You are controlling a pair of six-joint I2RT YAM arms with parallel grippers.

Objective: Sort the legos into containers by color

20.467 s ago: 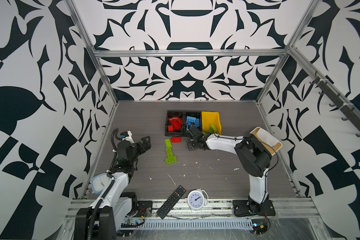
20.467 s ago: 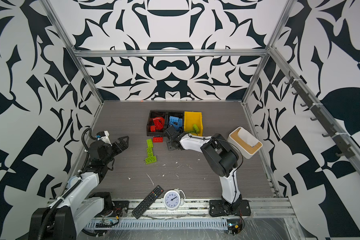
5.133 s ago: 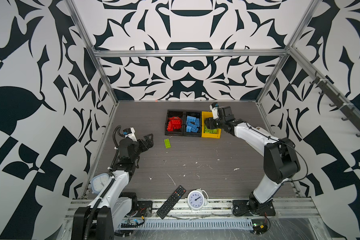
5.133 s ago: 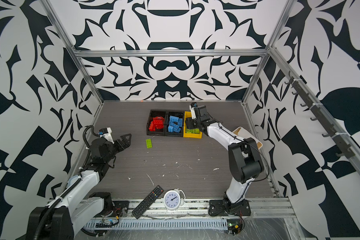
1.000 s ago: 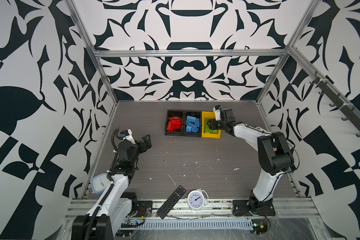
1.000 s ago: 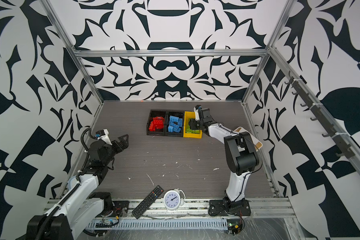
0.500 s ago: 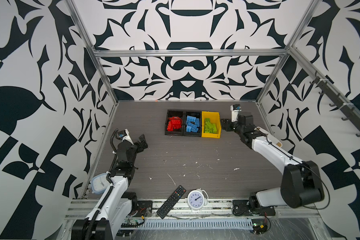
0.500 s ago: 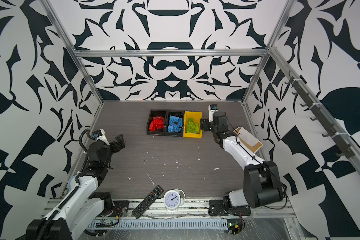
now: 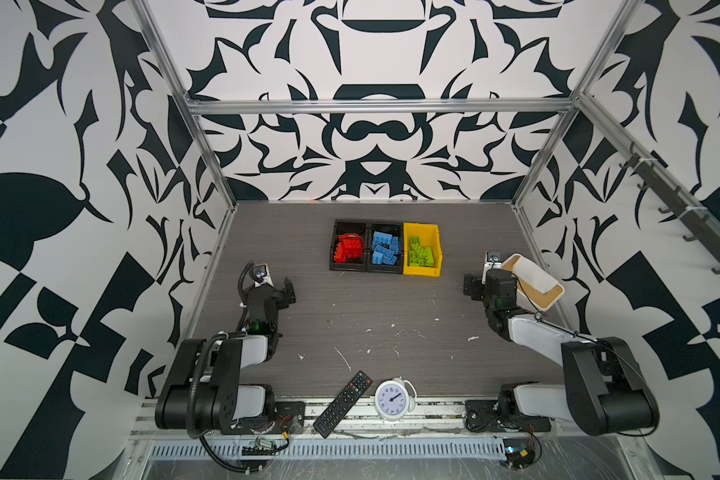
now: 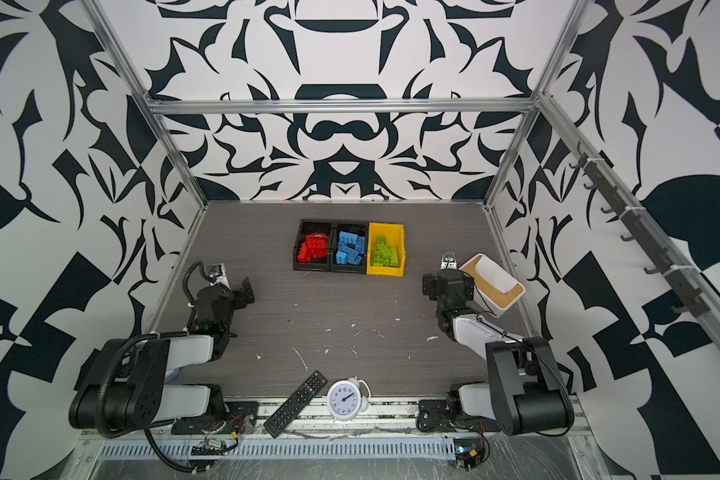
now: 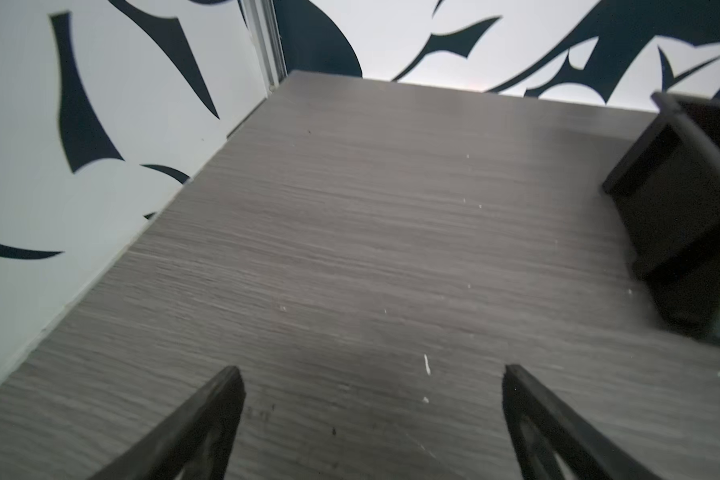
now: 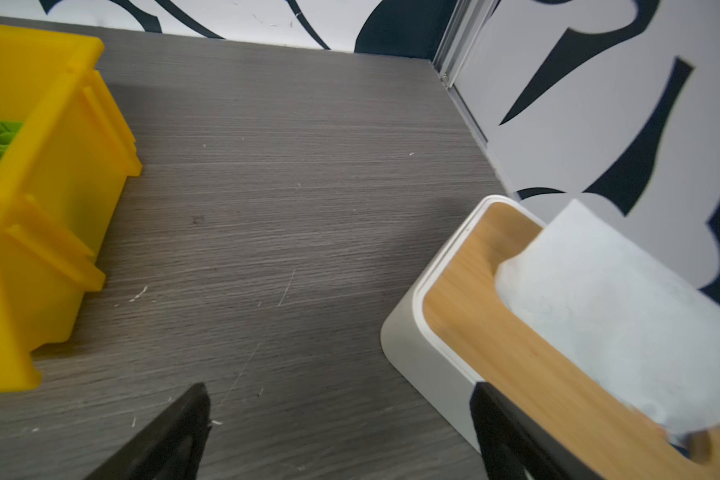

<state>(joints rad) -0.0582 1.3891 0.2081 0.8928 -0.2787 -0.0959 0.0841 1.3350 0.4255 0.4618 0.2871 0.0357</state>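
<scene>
Sorting looks complete, so the remaining step is to park both folded arms low, disturbing nothing. Near, the black left gripper (image 11: pixel 371 372) and black right gripper (image 12: pixel 337 388) hover empty, jaws spread, over the grey wood-grain tabletop (image 9: pixel 371 316). Far, red, blue and lime studded plastic legos (image 9: pixel 385 249) lie colour-separated in two joined black rectangular bins (image 9: pixel 368 226) and one yellow plastic bin (image 9: pixel 422 271).

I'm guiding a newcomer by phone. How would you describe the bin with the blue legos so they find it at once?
Toward the back of the grey table, three bins stand in a row. The blue legos lie in the middle bin. It is black like the red-filled bin to its left, while the yellow bin to its right holds green legos.
</scene>
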